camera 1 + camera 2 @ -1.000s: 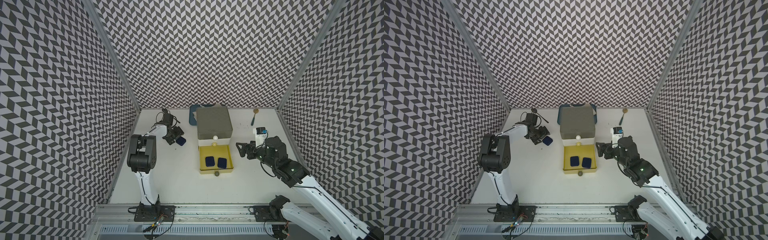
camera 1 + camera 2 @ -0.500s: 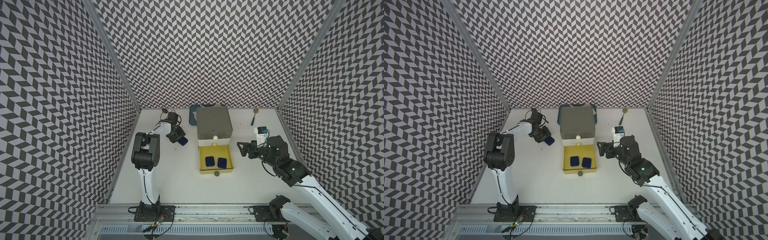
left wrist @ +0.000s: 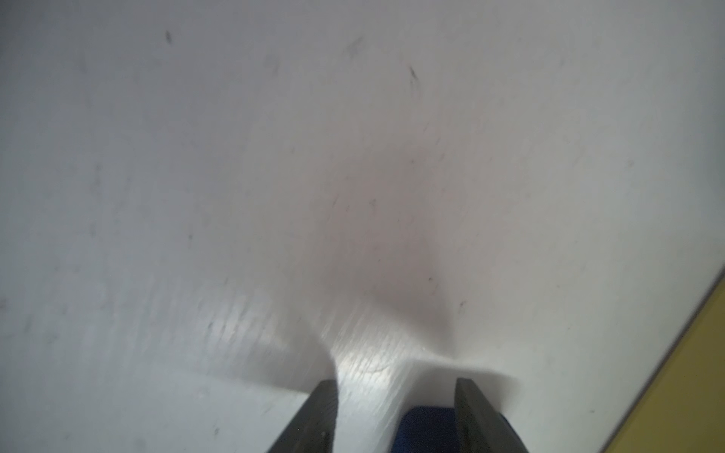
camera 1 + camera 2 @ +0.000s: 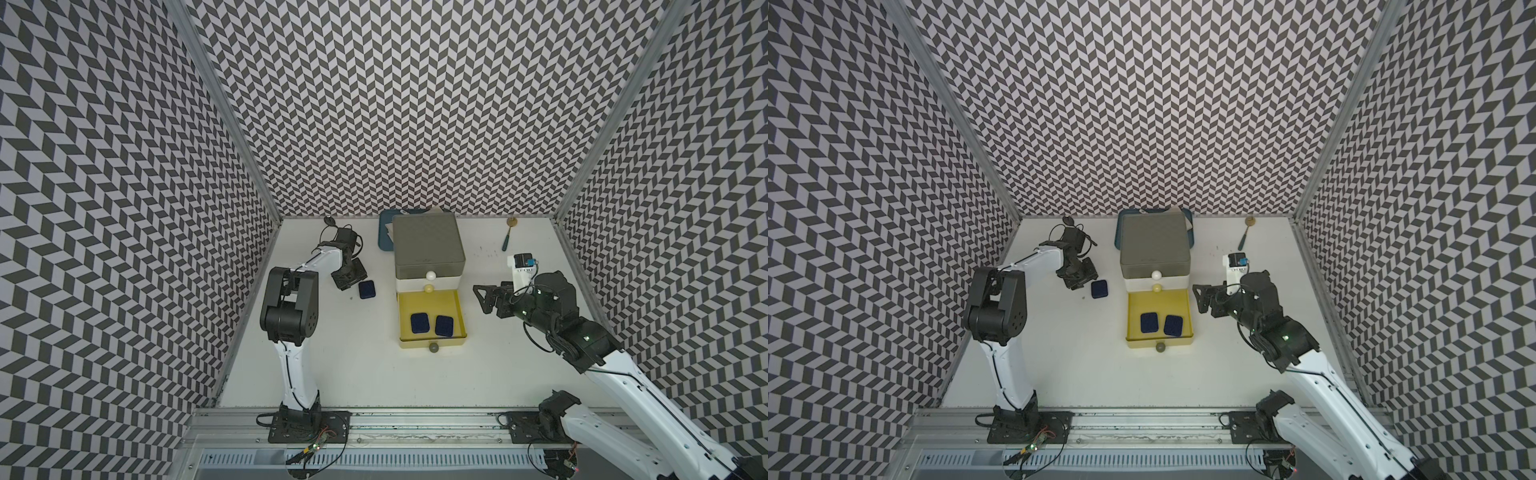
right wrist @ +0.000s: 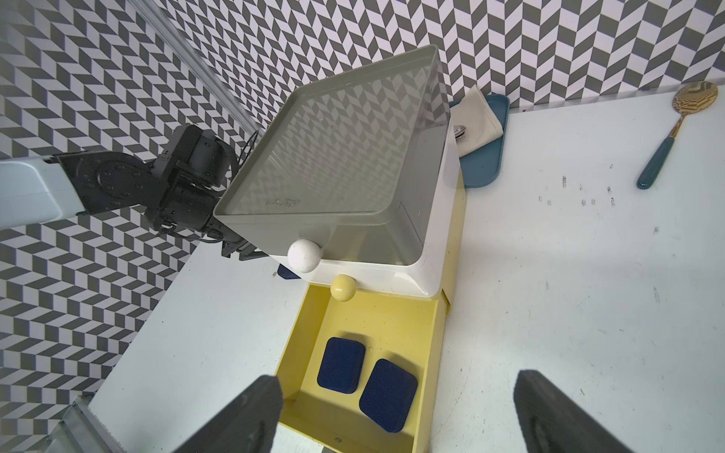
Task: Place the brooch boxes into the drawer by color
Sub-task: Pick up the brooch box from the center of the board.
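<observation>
**White tabletop: a chest, a tray, a spoon, one loose box**

The smooth white tabletop (image 4: pixel 357 365) shows in both top views; a small square three-tier plastic chest (image 4: pixel 428 245), grey over white over yellow, stands on it at the middle of the back, its yellow bottom drawer drawn out toward the front edge. A dark blue flat tray (image 4: pixel 384 241) lies at the back edge, mostly hidden behind the chest; a spoon with a teal handle and a golden bowl (image 4: pixel 508 237) lies near the back right corner, bowl toward the back edge. A small flat navy blue rounded-square box (image 4: pixel 367 289) lies flat just left of the chest, apart from it; faint black scuff marks (image 5: pixel 580 196) speckle the surface between chest and spoon.
</observation>
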You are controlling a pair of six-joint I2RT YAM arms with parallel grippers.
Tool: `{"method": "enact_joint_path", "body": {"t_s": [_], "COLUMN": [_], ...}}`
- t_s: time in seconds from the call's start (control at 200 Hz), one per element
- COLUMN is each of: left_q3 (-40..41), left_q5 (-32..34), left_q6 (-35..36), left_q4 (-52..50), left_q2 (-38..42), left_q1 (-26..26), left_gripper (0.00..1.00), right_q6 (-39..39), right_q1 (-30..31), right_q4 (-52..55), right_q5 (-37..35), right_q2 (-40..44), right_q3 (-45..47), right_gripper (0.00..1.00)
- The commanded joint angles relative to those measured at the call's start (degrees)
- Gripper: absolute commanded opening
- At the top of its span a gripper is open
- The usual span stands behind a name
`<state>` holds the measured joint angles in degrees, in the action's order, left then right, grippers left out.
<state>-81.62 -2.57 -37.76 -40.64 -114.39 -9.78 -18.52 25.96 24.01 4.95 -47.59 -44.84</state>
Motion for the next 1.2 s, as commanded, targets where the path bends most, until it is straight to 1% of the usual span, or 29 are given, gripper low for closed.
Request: {"method": "enact_joint_path", "body": {"t_s": [0.0, 0.085, 0.175, 0.275, 0.416, 0.806, 1.197], "left_q3": [0.49, 0.85, -0.13, -2.11, -5.39, -9.58, -12.27], "left_q5": [0.40, -0.88, -1.19, -3.00, -1.98, 1.92, 2.72], "left_q6": [2.12, 2.47, 2.73, 3.42, 5.13, 7.95, 8.12], "left_q4": [-1.73, -1.40, -1.95, -3.21, -6.41, -13.52, -15.08], "left_q2": [4.35, 5.63, 6.02, 5.17, 3.03, -1.73, -5.98], "left_q1": [-0.41, -0.50, -0.90, -1.49, -3.33, -5.29, -7.07], "left_gripper": [0.63, 0.70, 0.72, 0.76, 0.80, 0.81, 0.80], "right_q6": [-0.55, -0.89, -1.33, -1.82, -2.14, -2.13, -2.04], "right_q1": [-0.29, -0.29, -0.29, -0.25, -0.25, -0.29, -0.29], "right_q4": [-2.24, -2.47, -2.76, -2.89, -2.75, -2.13, -1.95], "right_q5": [0.96, 1.50, 2.25, 2.73, 2.96, 3.14, 2.61], "right_q2": [0.00, -0.07, -0.04, 0.04, 0.08, 0.05, 0.04], "right_q3": [0.02, 0.02, 0.32, 0.54, 0.63, 1.25, 1.03], "right_gripper": [0.96, 0.97, 0.97, 0.97, 0.97, 0.97, 0.98]}}
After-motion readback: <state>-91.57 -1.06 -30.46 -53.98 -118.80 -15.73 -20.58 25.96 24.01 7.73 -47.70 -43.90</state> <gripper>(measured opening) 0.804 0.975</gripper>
